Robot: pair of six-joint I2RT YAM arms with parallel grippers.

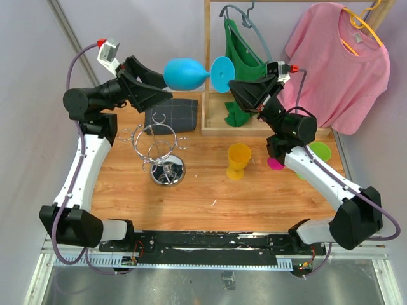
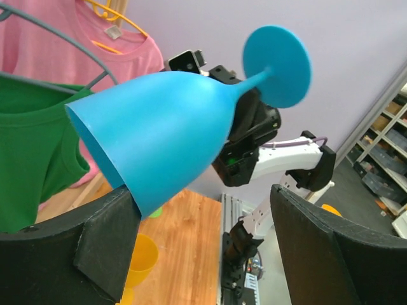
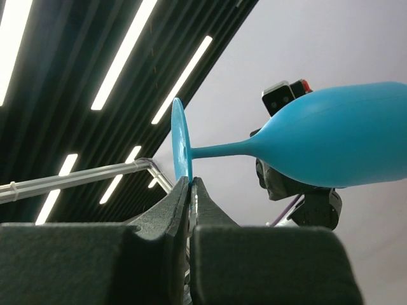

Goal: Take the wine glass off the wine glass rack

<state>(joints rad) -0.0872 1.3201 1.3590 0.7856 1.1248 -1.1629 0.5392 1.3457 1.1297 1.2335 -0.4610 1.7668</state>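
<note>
A blue wine glass [image 1: 184, 73] hangs sideways in the air above the back of the table, bowl to the left, foot to the right. My right gripper [image 1: 232, 86] is shut on the rim of its round foot [image 3: 180, 143], as the right wrist view [image 3: 191, 184] shows. My left gripper [image 2: 203, 216] is open. The bowl [image 2: 165, 127] lies over its left finger [image 2: 95, 241], and its right finger [image 2: 331, 241] stands well apart. The silver wire wine glass rack [image 1: 159, 149] stands below on the table's left, with no glass on it.
A yellow cup [image 1: 238, 159] stands mid-table, and green [image 1: 320, 151] and magenta [image 1: 275, 163] cups lie by the right arm. A dark folded cloth [image 1: 172, 114] lies behind the rack. A wooden clothes rack [image 1: 206, 70] holds a green garment [image 1: 241, 57] and a pink T-shirt [image 1: 340, 63].
</note>
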